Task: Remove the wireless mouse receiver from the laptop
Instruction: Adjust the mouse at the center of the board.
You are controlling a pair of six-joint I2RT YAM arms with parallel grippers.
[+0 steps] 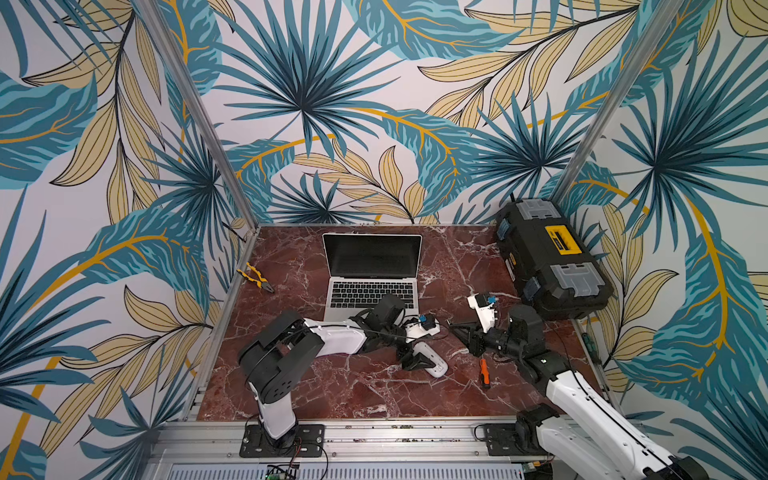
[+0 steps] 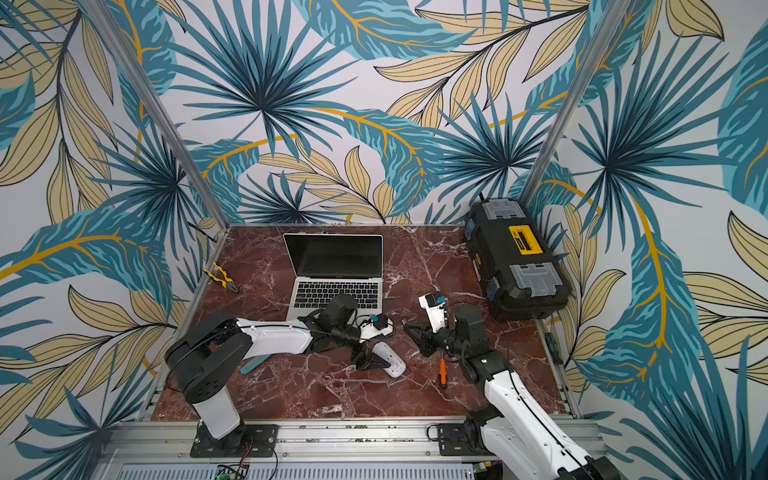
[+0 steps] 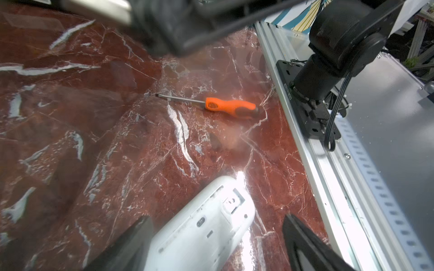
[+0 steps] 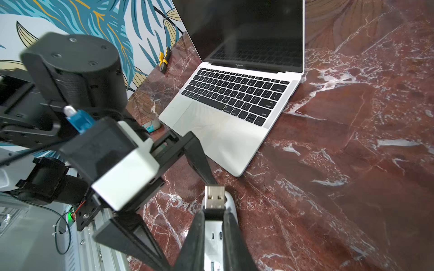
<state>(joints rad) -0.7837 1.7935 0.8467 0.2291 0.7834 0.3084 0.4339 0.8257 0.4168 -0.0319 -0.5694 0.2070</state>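
The right gripper (image 4: 213, 214) is clenched on the USB mouse receiver (image 4: 213, 197), held clear near the front right corner of the laptop (image 4: 225, 138). The left gripper (image 3: 216, 220) stands released, jaws astride the upturned white mouse (image 3: 199, 237) in front of the laptop.

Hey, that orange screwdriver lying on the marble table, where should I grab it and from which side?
Take the orange-handled screwdriver by its thick orange and black handle, not the thin metal shaft. It lies flat on the red marble table, so come straight down from above, jaws closing across the handle's width. The shaft looks too slim for a sure pinch.
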